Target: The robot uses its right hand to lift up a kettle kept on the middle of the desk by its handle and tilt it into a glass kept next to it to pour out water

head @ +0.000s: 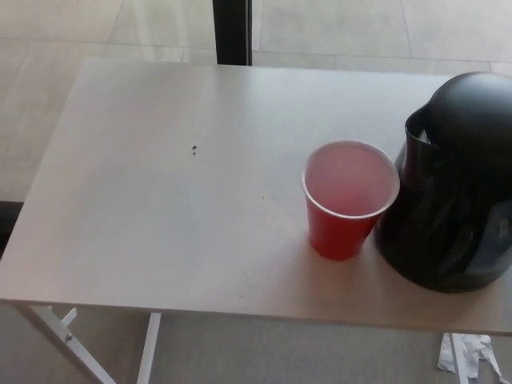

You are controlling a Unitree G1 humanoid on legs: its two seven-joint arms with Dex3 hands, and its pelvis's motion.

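The cup point(349, 200) is red outside, with a white rim and a pale pink inside. The kettle point(452, 184) is glossy black, with a bluish-grey patch low on its right side. The desk point(160, 208) top is a plain pale grey-white with a tiny dark speck point(194, 149), on white legs, over beige floor tiles point(64, 24) with lighter seams.

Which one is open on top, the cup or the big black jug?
The red cup is open on top: you can see right down inside it past its white rim. The black kettle beside it has a domed lid covering its top.
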